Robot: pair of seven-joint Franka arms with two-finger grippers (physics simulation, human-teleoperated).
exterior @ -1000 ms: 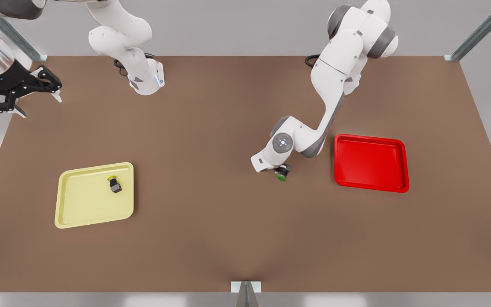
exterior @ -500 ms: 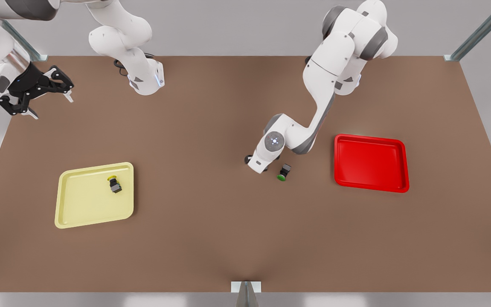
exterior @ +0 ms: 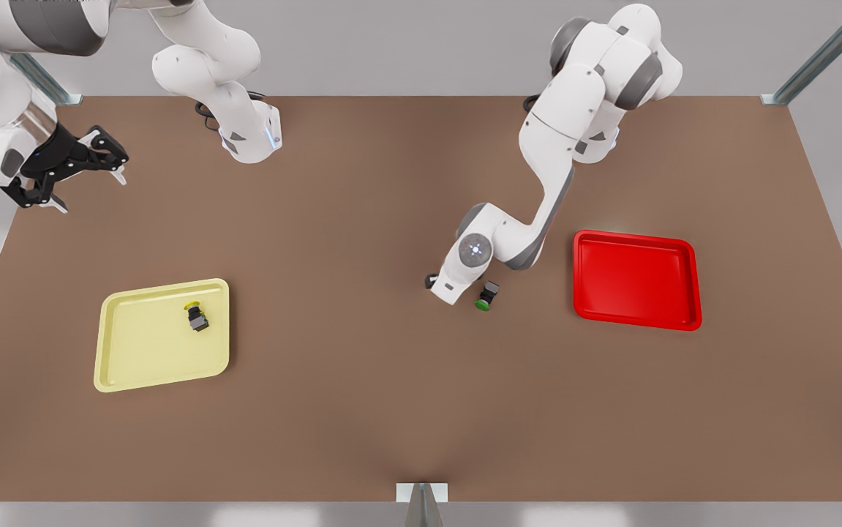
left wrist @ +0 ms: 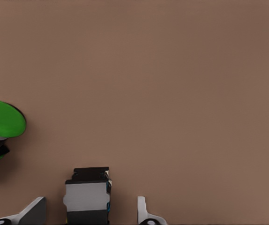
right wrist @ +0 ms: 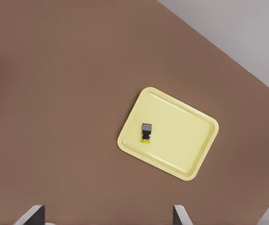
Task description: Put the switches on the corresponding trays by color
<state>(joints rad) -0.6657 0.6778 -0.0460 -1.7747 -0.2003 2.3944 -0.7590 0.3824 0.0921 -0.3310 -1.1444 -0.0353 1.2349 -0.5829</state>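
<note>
Lying on its side on the bare brown bench [exterior: 362, 410], the green-capped switch [exterior: 485, 297] sits a little toward the red tray [exterior: 636, 279] from the bench's middle, apart from that tray's near rim and outside it. The left gripper [left wrist: 90, 211] is low over the bench just beside this switch, on the side away from the red tray; in the front view its wrist covers the fingers, and the switch peeks out touching or nearly touching the wrist's edge. In the left wrist view the green cap [left wrist: 2, 123] stands off to one side of the claw, not between the fingers, and the fingertips [left wrist: 143, 208] show a gap with nothing gripped, so the claw is released. The yellow-capped switch [exterior: 196, 316] lies inside the pale yellow tray [exterior: 128, 366], near the tray's far corner on the side facing the bench's middle, resting on the tray floor close to the rim. The right gripper [exterior: 77, 172] hangs raised above the bench's far corner on the front view's left, well apart from the yellow tray, its black fingers spread and holding nothing. From its wrist camera the yellow tray [right wrist: 181, 150] and its switch [right wrist: 146, 131] lie well below it.
</note>
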